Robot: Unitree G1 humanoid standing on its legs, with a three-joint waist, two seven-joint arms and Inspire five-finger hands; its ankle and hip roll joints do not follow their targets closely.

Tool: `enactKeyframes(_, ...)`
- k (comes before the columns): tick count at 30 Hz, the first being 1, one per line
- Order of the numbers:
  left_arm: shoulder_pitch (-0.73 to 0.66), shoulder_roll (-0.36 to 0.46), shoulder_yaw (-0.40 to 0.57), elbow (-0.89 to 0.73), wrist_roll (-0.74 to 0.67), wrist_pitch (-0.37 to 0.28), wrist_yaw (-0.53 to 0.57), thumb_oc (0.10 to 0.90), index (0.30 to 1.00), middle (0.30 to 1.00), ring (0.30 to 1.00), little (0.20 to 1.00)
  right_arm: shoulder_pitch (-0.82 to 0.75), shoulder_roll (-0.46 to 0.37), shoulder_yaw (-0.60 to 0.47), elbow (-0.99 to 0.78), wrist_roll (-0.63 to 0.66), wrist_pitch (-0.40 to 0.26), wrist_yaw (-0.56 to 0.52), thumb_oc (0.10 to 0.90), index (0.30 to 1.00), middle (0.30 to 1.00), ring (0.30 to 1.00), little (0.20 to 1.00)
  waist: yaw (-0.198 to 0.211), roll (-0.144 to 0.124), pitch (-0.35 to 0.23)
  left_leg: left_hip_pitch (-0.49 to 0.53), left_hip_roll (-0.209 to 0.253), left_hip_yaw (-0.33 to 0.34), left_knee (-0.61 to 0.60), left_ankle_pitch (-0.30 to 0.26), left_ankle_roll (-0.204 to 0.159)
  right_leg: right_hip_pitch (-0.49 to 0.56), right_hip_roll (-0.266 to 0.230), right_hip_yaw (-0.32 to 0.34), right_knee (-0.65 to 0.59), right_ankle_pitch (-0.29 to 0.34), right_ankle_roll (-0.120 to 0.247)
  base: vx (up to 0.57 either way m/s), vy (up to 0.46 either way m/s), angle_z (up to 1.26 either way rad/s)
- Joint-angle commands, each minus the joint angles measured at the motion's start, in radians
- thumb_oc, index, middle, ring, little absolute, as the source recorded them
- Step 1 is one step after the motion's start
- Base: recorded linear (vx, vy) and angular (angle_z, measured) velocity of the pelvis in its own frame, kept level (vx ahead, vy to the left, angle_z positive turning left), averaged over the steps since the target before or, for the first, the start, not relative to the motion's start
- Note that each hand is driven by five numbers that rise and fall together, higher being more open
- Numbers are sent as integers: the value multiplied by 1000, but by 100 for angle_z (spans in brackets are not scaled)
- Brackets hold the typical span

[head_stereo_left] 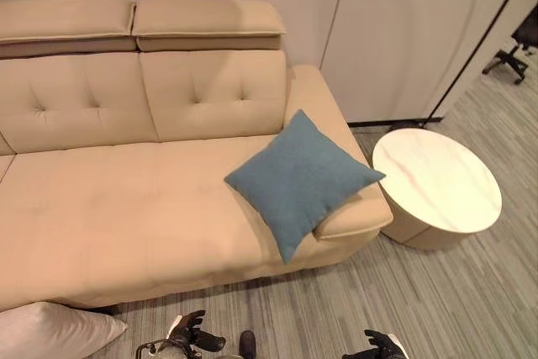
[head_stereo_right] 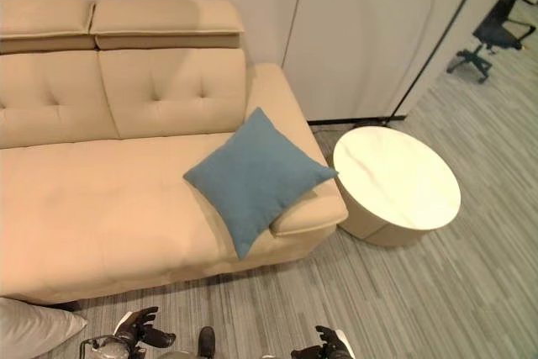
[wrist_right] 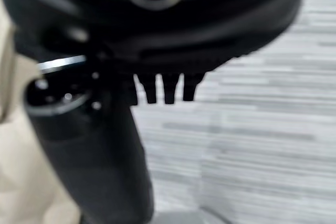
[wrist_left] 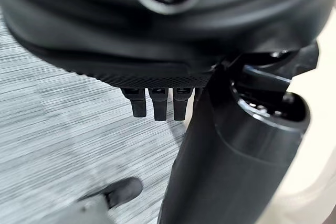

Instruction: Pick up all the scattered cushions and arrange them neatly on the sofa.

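Currently, the fingers of the left hand point(head_stereo_left: 192, 331) and the right hand point(head_stereo_left: 382, 346) are held relaxed and grasp nothing, low above the carpet. A blue cushion point(head_stereo_left: 301, 181) is propped at the sofa's point(head_stereo_left: 101, 208) right end against its armrest; a white cushion point(head_stereo_left: 46, 331) lies on the floor below the sofa's front left edge.

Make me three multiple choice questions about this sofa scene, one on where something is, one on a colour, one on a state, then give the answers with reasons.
1. Where does the blue cushion lie?
A. on the floor
B. on the sofa, against its armrest
C. on the round table

2. What colour is the cushion on the floor?
A. white
B. red
C. black

3. What state is the left hand in?
A. clutching a cushion
B. holding nothing
C. pressing the table

Answers:
1 B, it leans over the seat's end by the table.
2 A, it shows pale at the sofa's foot.
3 B, its fingers hang free above the carpet.
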Motion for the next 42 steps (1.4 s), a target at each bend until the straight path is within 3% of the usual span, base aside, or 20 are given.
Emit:
enactKeyframes(1, 7, -1, 17, -5, 0, -22, 20, 800, 900, 900, 900, 900, -21, -42, -24, -49, -9, -19, -7, 800, 900, 900, 900, 900, 20, 36, 1, -12, 50, 0, 110, -134, -54, 30, -15, 1, -291, 257, -5, 140, 7, 27)
enactKeyframes(5, 5, -3, 19, 6, 7, -22, 18, 800, 900, 900, 900, 900, -26, -47, -26, -51, -7, -21, -9, 800, 900, 900, 900, 900, 16, 46, -4, 4, 58, -14, 87, -138, -60, 26, -31, 9, -364, 225, -25, 122, -68, 10)
enactKeyframes(8, 4, -12, 16, 30, 12, -23, 24, 800, 900, 900, 900, 900, -37, -52, -27, -52, -5, -14, -11, 800, 900, 900, 900, 900, -2, 40, -7, 37, 51, -49, 71, -157, -74, -13, -55, 86, -562, 282, -21, 220, -191, 5)
enactKeyframes(11, 6, -19, 24, 46, 12, -25, 27, 800, 900, 900, 900, 900, -37, -51, -18, -48, -19, -10, -10, 800, 900, 900, 900, 900, -4, 26, -12, 74, 55, -58, 59, -177, -94, 16, -63, 61, -638, 309, -11, 206, -231, 26)
enactKeyframes(16, -2, -34, 10, 37, -7, -33, 27, 800, 900, 900, 900, 900, -36, -62, -19, -55, -3, -23, -11, 800, 900, 900, 900, 900, -9, 23, -24, 53, 102, -74, 87, -172, -148, 51, -33, 37, -661, 284, -39, 125, -227, 34)
enactKeyframes(20, -24, -45, -8, 16, -19, -33, 23, 800, 900, 900, 900, 900, -35, -75, -23, -58, 18, -33, -15, 800, 900, 900, 900, 900, -20, 19, 0, -33, 153, -27, 241, -128, -188, 95, -11, -3, -697, 251, -77, 28, -219, 52)
enactKeyframes(21, -33, -46, -11, 7, -25, -33, 24, 800, 900, 900, 900, 900, -34, -82, -24, -55, 22, -34, -20, 800, 900, 900, 900, 900, -22, 13, 16, -74, 169, -2, 322, -109, -188, 114, -4, -15, -710, 242, -93, 14, -195, 61)
enactKeyframes(24, -31, -45, -15, -1, -27, -32, 22, 800, 900, 900, 900, 900, -28, -87, -29, -52, 30, -31, -19, 800, 900, 900, 900, 900, -28, 9, 20, -98, 177, 44, 341, -107, -180, 133, 0, -28, -724, 235, -102, 25, -89, 32)
enactKeyframes(30, -17, -45, -13, 14, -3, -26, 15, 800, 900, 900, 900, 900, -7, -86, -48, -46, 36, -32, -26, 800, 900, 900, 900, 900, -36, 11, 5, -90, 155, 155, 192, -119, -165, 165, 12, -50, -751, 229, -86, 88, 8, 34)
enactKeyframes(32, -8, -41, -2, 18, -3, -21, 17, 800, 900, 900, 900, 900, 2, -80, -46, -46, 20, -30, -30, 800, 900, 900, 900, 900, -32, 9, -8, -64, 136, 125, 151, -118, -160, 172, 23, -42, -750, 230, -80, 108, 77, -2)
enactKeyframes(37, 2, -24, 20, 15, -11, -21, 23, 800, 900, 900, 900, 900, 17, -89, -59, -43, -2, -31, -44, 800, 900, 900, 900, 900, -30, 1, -31, -31, 115, 121, 107, -122, -141, 176, 15, -36, -733, 228, -69, 92, 94, -24)
enactKeyframes(42, 9, 2, 43, 10, -9, -26, 35, 800, 900, 900, 900, 900, 34, -148, -111, -99, -29, -34, -74, 800, 900, 900, 900, 900, -32, -8, -42, 0, 96, 124, 59, -124, -122, 161, -3, -19, -697, 240, -46, 18, 107, 2)
